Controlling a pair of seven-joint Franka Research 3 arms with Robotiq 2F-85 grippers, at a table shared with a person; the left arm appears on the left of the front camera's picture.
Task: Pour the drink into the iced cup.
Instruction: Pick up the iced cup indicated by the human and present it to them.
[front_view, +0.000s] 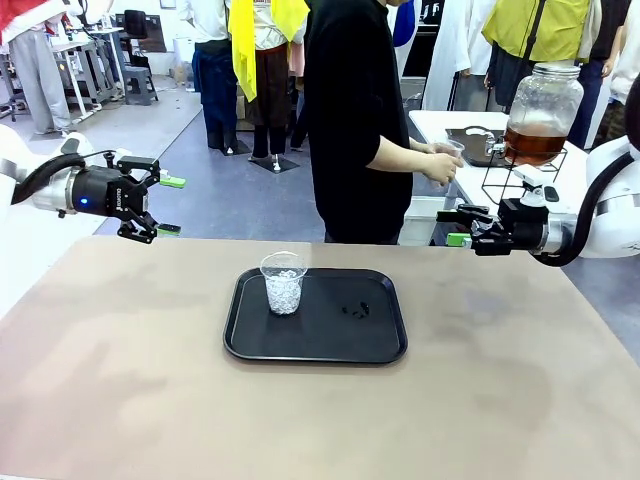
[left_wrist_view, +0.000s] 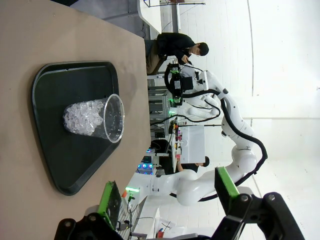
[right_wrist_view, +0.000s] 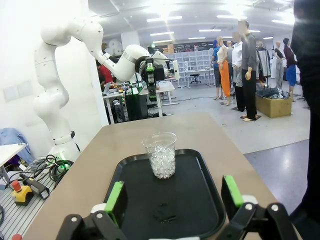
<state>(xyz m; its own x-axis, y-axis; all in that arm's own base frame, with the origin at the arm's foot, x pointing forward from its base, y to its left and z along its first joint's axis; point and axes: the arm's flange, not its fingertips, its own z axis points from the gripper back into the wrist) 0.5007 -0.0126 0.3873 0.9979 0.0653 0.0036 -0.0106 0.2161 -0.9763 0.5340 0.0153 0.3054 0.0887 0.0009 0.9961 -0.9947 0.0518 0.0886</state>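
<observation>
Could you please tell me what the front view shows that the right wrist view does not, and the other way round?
Front view adds: the drink in a jar on a side table, and a person's hand holding a clear cup beside it. Right wrist view adds: the left arm's base and a yellow box with a red button. Both: the iced cup on the tray, and the left gripper and right gripper, both open.

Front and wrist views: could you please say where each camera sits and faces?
Front: robot's side of the table, facing the person opposite; left end effector, right end effector.
Left wrist: rides that wrist, rolled sideways, facing the iced cup; own fingers.
Right wrist: rides that wrist, upright, facing the cup from the opposite side; own fingers.
Shared: iced cup on black tray.
</observation>
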